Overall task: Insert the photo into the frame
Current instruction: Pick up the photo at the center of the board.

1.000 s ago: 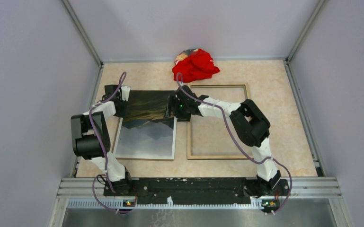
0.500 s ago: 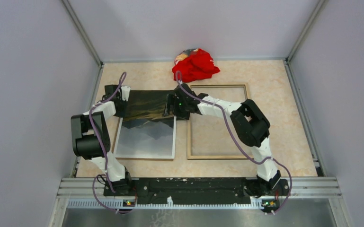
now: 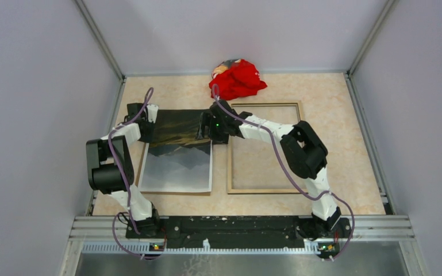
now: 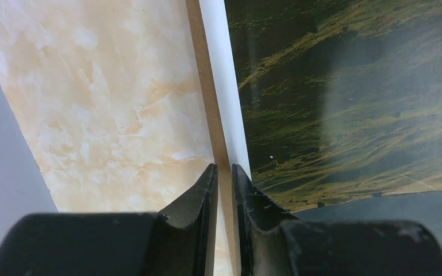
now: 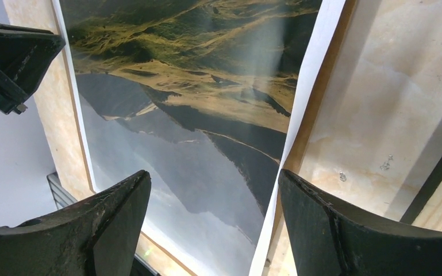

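Observation:
The photo (image 3: 178, 167) lies face up on a brown backing sheet (image 3: 175, 193) at the table's left. The frame (image 3: 264, 191) lies to its right, pale back up, nothing inside it. My left gripper (image 3: 147, 122) is at the photo's far left edge. In the left wrist view the gripper (image 4: 224, 168) is shut on the backing sheet's edge (image 4: 207, 86), beside the photo's white margin (image 4: 221, 69). My right gripper (image 3: 204, 129) is open above the photo's far right part. In the right wrist view the gripper (image 5: 214, 187) straddles the photo's right margin (image 5: 310, 92) and holds nothing.
A crumpled red cloth (image 3: 237, 79) lies at the back centre, just beyond the frame. Grey enclosure walls (image 3: 46, 86) close in the table on three sides. The frame's black edge (image 5: 439, 172) shows at the right of the right wrist view.
My right gripper has risen slightly over the photo. The photo's right edge has moved a little left. The left arm has not moved.

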Action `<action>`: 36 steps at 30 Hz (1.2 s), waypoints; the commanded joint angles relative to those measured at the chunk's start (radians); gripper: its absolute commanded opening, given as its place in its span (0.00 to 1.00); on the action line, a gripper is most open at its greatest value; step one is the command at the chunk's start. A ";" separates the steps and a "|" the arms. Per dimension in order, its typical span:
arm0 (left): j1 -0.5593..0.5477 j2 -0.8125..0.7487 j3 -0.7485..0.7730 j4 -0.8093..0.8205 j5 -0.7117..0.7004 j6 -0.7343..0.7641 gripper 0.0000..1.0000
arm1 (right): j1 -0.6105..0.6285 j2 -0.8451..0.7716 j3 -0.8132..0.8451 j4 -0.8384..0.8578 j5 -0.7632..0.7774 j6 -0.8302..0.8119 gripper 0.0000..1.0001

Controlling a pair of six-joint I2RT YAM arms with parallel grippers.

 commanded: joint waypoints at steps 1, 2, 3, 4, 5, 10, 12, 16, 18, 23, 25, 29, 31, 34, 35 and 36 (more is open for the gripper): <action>-0.003 0.022 -0.021 0.011 0.014 -0.008 0.21 | 0.012 -0.068 -0.017 0.144 -0.066 0.047 0.81; -0.003 0.022 -0.021 0.012 0.015 -0.008 0.21 | 0.011 -0.077 -0.031 0.174 -0.085 0.062 0.81; -0.003 0.022 -0.021 0.012 0.016 -0.007 0.21 | 0.009 -0.083 -0.044 0.200 -0.102 0.079 0.81; -0.004 0.021 -0.023 0.011 0.016 -0.007 0.21 | 0.004 -0.087 -0.057 0.227 -0.129 0.095 0.81; -0.003 0.021 -0.023 0.012 0.017 -0.008 0.21 | 0.000 -0.092 -0.075 0.260 -0.145 0.115 0.81; -0.003 0.017 -0.029 0.016 0.012 -0.005 0.20 | -0.018 -0.108 -0.169 0.380 -0.175 0.178 0.79; -0.003 0.018 -0.029 0.018 0.010 -0.003 0.20 | -0.019 -0.106 -0.168 0.362 -0.163 0.162 0.79; -0.004 0.019 -0.028 0.018 0.013 -0.005 0.20 | -0.018 -0.106 -0.179 0.329 -0.134 0.134 0.78; -0.004 0.018 -0.028 0.017 0.013 -0.007 0.20 | -0.019 -0.106 -0.183 0.297 -0.111 0.114 0.78; -0.003 0.017 -0.029 0.019 0.012 -0.006 0.20 | -0.017 -0.128 -0.247 0.297 -0.091 0.109 0.76; -0.003 0.019 -0.028 0.017 0.013 -0.008 0.20 | -0.017 -0.127 -0.266 0.299 -0.097 0.120 0.75; -0.003 0.018 -0.026 0.013 0.016 -0.012 0.20 | -0.019 -0.115 -0.284 0.344 -0.120 0.143 0.72; -0.003 0.017 -0.025 0.011 0.015 -0.012 0.20 | -0.019 -0.112 -0.289 0.352 -0.128 0.154 0.70; -0.003 0.015 -0.023 0.010 0.015 -0.011 0.20 | -0.019 -0.106 -0.295 0.365 -0.134 0.165 0.65; -0.004 0.015 -0.023 0.011 0.016 -0.012 0.20 | -0.019 -0.105 -0.295 0.368 -0.136 0.167 0.63; -0.004 0.016 -0.024 0.010 0.015 -0.011 0.20 | -0.020 -0.105 -0.292 0.371 -0.138 0.170 0.61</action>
